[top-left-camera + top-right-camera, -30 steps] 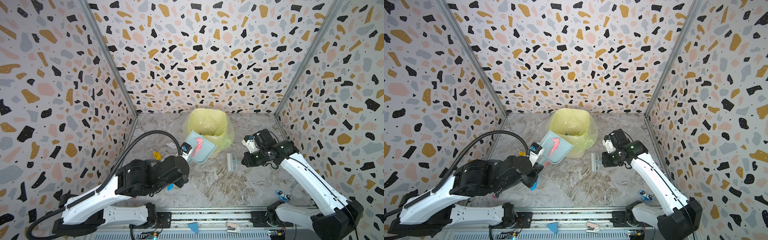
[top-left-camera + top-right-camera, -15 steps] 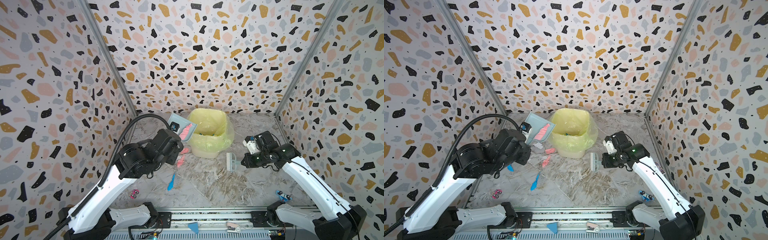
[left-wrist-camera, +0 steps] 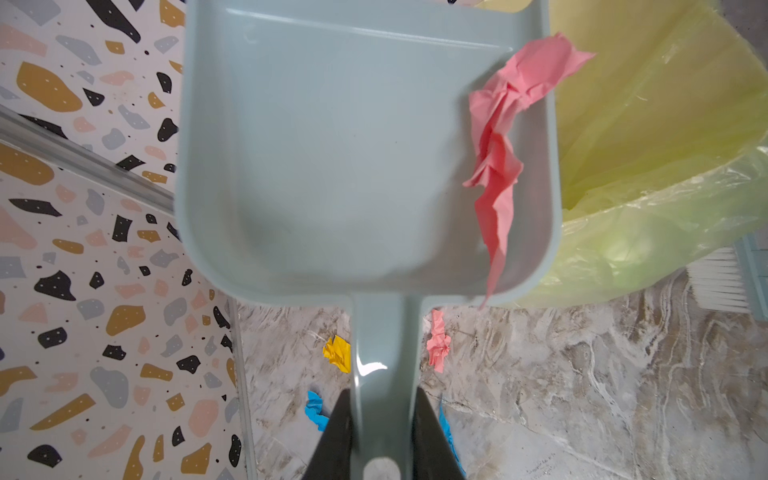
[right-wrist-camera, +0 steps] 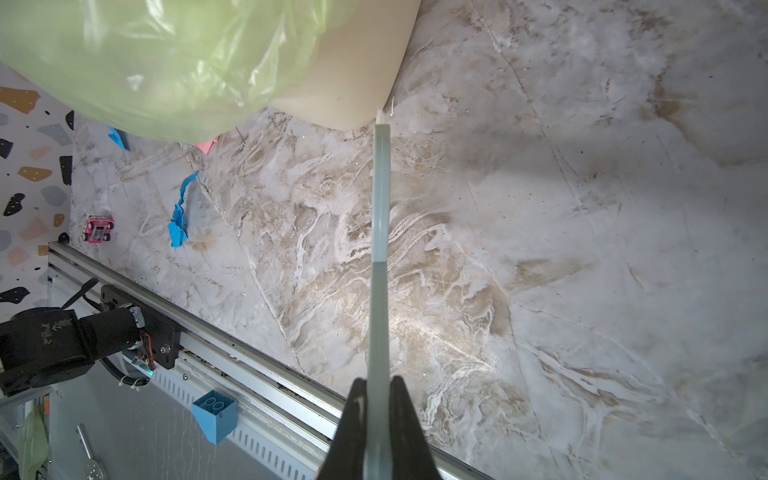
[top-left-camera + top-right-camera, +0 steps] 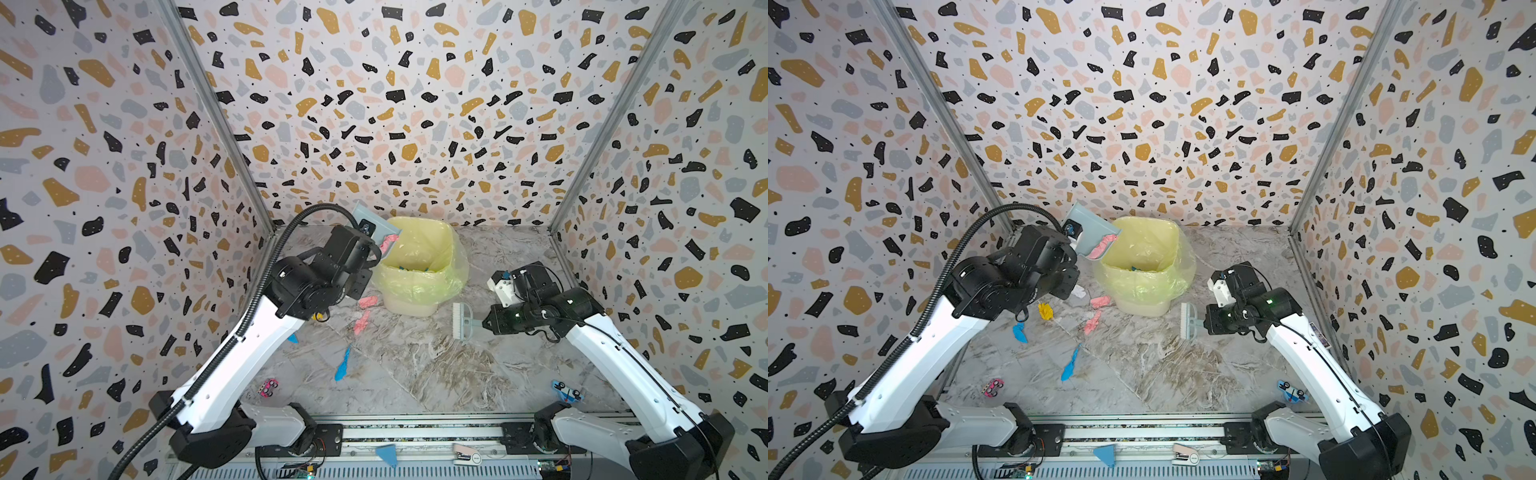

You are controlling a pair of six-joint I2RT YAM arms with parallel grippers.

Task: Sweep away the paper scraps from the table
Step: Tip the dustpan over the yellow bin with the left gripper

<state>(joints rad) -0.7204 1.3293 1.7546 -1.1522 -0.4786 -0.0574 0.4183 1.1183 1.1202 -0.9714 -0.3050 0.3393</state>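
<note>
Pink scrap (image 3: pixel 498 137) beyond left pincer (image 3: pixel 381 395)

**Ana:** How does the dustpan (image 3: pixel 332 166) look on your feed?

**Me:** I see smooth, pale grey-blue plastic, faintly glossy, with a bright glint on the handle. The paper scraps (image 3: pixel 498 137) look matt and sharply creased.

**Ana:** And the bin liner (image 3: pixel 665 145)?

**Me:** Thin translucent plastic film, wrinkled and shiny. The bin (image 4: pixel 353 75) under it looks smooth and matt.

**Ana:** The table (image 4: pixel 540 249)?

**Me:** I read it as a marble-patterned surface, flat and mostly matt. The brush (image 3: pixel 717 278) has fine white bristles on a plastic back. The rail (image 4: pixel 257 361) looks like bare grooved metal.
</note>
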